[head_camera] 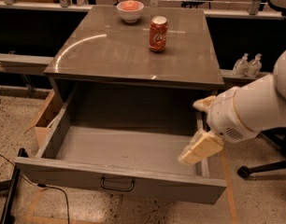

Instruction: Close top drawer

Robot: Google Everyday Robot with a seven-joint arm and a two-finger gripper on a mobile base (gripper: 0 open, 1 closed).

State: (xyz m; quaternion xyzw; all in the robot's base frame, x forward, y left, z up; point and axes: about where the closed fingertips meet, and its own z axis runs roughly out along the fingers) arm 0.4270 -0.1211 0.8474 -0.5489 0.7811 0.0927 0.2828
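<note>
The top drawer [119,181] is a wide grey drawer, pulled far out of the grey cabinet [133,45], and its inside is bare. A small dark loop handle [117,185] sits at the centre of its front panel. My gripper [189,132] hangs on the white arm [255,108] over the drawer's right front corner, above the right side wall. Its two cream fingers [199,148] stand apart with nothing between them. It is well right of the handle and touches no part of the front panel.
A red cola can [158,33] and a white bowl [130,10] stand on the cabinet top. A cardboard box [46,120] sits at the drawer's left. Two small bottles [248,65] stand on a ledge at right. A chair base [255,169] and floor cables [54,190] lie nearby.
</note>
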